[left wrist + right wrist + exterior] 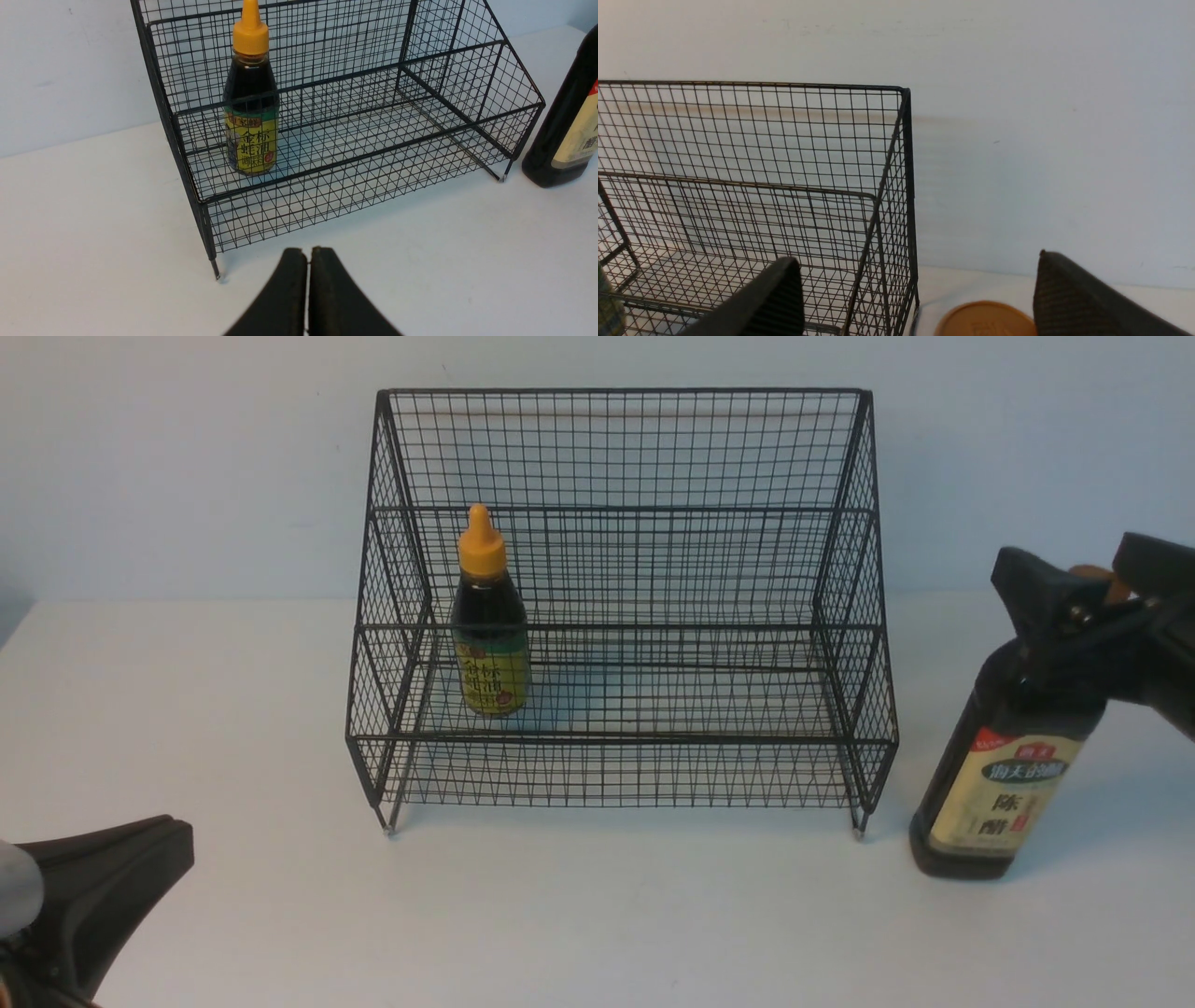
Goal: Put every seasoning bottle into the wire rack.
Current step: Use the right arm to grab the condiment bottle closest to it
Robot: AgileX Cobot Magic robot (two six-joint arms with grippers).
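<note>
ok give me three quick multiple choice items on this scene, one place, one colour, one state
1. Where in the rack is the small bottle? A lower shelf, left B lower shelf, right C upper shelf
2. What colour is its cap? A orange B red C white
3. How is the left gripper? A open B shut on a bottle C shut, empty
Answers: 1 A, it stands on the lower mesh floor by the left wall; 2 A, the pointed cap is orange; 3 C, its fingers meet with nothing between.
</note>
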